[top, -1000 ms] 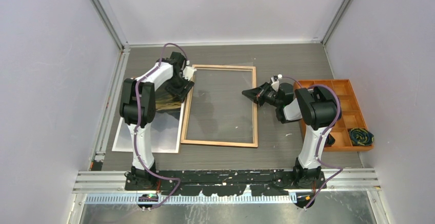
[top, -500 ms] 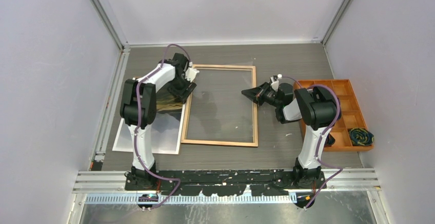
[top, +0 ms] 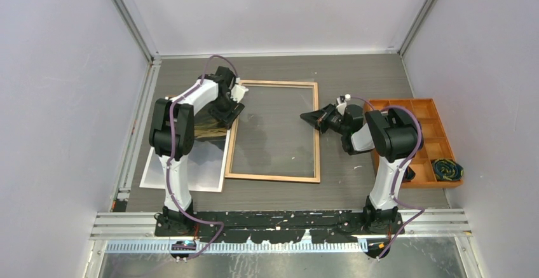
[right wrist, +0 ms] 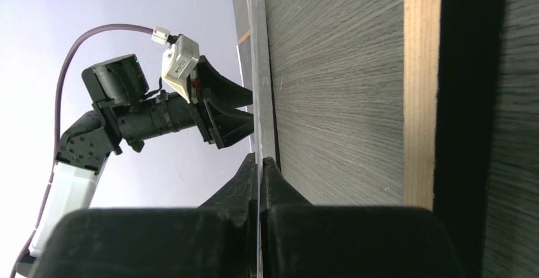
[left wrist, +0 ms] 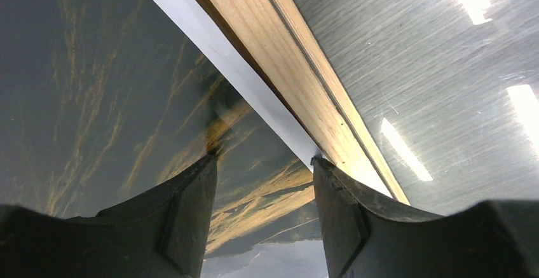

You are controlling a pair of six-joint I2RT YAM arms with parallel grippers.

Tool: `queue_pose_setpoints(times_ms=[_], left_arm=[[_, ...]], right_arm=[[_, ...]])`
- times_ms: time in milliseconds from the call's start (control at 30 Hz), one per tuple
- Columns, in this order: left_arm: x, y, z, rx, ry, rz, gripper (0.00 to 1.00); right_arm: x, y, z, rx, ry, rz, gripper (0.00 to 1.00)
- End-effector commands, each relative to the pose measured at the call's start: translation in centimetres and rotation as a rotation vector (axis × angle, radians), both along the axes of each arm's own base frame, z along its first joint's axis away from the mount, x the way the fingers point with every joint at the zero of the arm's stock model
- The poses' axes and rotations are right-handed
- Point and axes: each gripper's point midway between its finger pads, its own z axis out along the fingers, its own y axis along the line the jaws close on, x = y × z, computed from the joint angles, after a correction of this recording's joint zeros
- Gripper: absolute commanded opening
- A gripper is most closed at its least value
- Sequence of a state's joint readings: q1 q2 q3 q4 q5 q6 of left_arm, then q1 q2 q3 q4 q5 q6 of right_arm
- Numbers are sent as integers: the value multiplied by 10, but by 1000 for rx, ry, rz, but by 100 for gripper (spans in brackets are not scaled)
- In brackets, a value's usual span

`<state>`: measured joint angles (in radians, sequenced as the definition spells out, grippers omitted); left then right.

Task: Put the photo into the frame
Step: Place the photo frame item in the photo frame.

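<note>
The frame lies flat mid-table with its light wood back up. A clear glossy sheet hangs tilted over it. My right gripper is shut on that sheet's right edge, just inside the frame's right rail. The photo, dark landscape with gold streaks, lies left of the frame, partly under my left arm. My left gripper is open, tips down on the print. One fingertip rests on the dark image. The other sits at the white border beside the frame's left rail.
An orange compartment tray stands at the right behind my right arm, with a dark blue-and-yellow bundle in a near cell. Walls close the table on three sides, and metal rails run along its left and near edges.
My left gripper has crept a little toward the frame's left rail. The right gripper and the clear sheet have barely moved.
</note>
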<state>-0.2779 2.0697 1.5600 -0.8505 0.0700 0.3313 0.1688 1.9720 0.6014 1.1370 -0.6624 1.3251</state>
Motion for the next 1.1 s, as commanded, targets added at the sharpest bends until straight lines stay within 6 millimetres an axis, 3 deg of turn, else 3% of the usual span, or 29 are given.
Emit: queue_pose_setpoints(times_ms=[0,200,600,867,1067], left_arm=[[-20,-24,-1,-79,56,-53,59],[-22,-28,2,-64,35,-82,59],[-23,-22,0,-33,19,-92,59],[-22,-18,-5,-12,16,-96,59],[-22,-17,-7,-7,16,-95,59]], right_arm=[[1,6,22,-29,-93,1,4],[-4,12,17,-112,-81,22,8],[-14,26,11,-373,-81,117,39],[-20,18,23,-512,-103,150,56],[-20,17,28,-580,-125,164,74]])
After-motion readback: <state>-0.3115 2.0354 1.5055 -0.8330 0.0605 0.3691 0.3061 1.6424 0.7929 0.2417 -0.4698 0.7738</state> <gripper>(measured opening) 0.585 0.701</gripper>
